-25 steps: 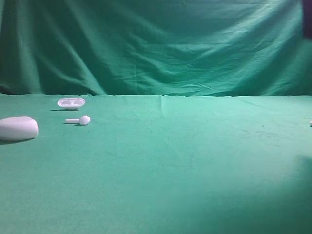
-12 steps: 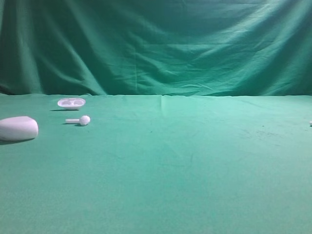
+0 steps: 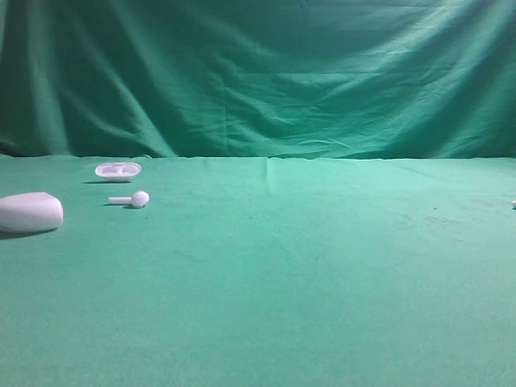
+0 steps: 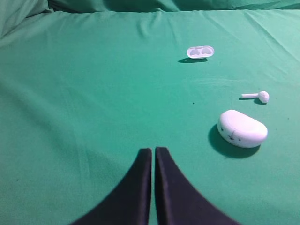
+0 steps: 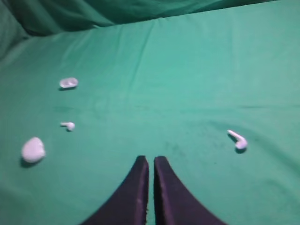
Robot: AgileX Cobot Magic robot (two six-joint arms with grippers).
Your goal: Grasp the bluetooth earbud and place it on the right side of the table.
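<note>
The bluetooth earbud [image 3: 513, 205] is a tiny white speck at the far right edge of the green table [image 3: 274, 290] in the exterior view. In the right wrist view it [image 5: 238, 139] lies on the cloth, ahead of and to the right of my right gripper [image 5: 150, 159], well apart from it. The right gripper is shut and empty. My left gripper [image 4: 153, 151] is shut and empty above bare cloth on the left side. Neither gripper shows in the exterior view.
On the left lie a white pebble-shaped case [image 3: 31, 212] [image 4: 242, 128], a long-stemmed white earbud with ball head [image 3: 131, 198] [image 4: 257, 96] and a small white open tray [image 3: 118, 170] [image 4: 200, 51]. A draped green backdrop [image 3: 258, 72] stands behind the table.
A dark part of the arm at the top right corner and a shadow at the right edge have left the exterior view. The white things have not moved.
</note>
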